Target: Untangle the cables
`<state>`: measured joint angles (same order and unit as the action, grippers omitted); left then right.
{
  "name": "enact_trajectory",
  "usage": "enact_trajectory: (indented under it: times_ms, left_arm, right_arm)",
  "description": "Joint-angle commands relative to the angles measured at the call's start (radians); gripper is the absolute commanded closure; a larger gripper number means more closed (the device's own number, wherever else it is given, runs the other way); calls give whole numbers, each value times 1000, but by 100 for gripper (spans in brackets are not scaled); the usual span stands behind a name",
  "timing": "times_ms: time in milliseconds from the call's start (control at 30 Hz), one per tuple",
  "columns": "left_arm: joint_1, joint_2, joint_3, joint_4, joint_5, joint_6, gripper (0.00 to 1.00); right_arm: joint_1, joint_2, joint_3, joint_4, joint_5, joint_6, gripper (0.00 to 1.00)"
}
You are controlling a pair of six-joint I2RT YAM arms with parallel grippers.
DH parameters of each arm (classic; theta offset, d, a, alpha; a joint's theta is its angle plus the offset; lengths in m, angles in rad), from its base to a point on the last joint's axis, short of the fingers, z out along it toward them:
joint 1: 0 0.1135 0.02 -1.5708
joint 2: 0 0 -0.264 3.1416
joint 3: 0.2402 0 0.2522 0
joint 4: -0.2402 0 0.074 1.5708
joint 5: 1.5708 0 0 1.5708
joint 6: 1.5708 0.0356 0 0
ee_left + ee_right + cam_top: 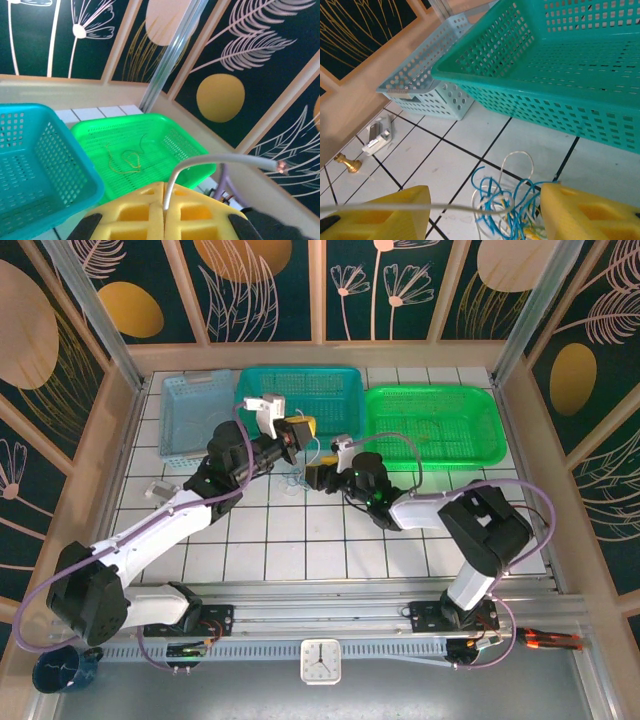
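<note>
A small knot of blue, whitish and yellowish cables (512,210) lies on the white tiles in front of the teal basket, and from above the cables (298,478) sit between the two grippers. My right gripper (485,195) is open, one yellow finger on either side of the knot. My left gripper (164,194) is shut on a whitish cable (220,159), which arcs up out of its pads to a bare end. From above, the left gripper (300,428) is raised just behind the right gripper (318,477). A whitish strand (395,207) runs from the left into the knot.
Along the back stand a light blue basket (195,415), a teal basket (300,390) and a green basket (435,425); the green one holds a loose yellowish cord (122,162). A small white block (377,137) and a brass piece (347,163) lie on the tiles at the left.
</note>
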<state>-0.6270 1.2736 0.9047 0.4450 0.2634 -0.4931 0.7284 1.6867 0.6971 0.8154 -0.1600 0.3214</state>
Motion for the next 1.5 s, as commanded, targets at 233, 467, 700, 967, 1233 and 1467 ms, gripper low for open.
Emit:
enact_trajectory:
  times_ms: [233, 467, 700, 967, 1233, 1467]
  left_arm:
    - [1, -60, 105, 31, 36, -109, 100]
    - [1, -65, 173, 8, 14, -125, 100]
    - [1, -44, 297, -116, -53, -29, 100]
    - [7, -16, 428, -221, -136, 85, 100]
    - [51, 13, 580, -274, -143, 114, 100]
    - [103, 46, 697, -303, -124, 100, 100]
  right_arm:
    - [8, 93, 38, 111, 40, 72, 42]
    - [5, 139, 22, 134, 48, 116, 49]
    - [8, 173, -11, 160, 53, 153, 52]
    - [8, 217, -18, 165, 56, 174, 53]
    - [7, 244, -25, 162, 71, 194, 55]
    - [8, 254, -32, 153, 76, 205, 56]
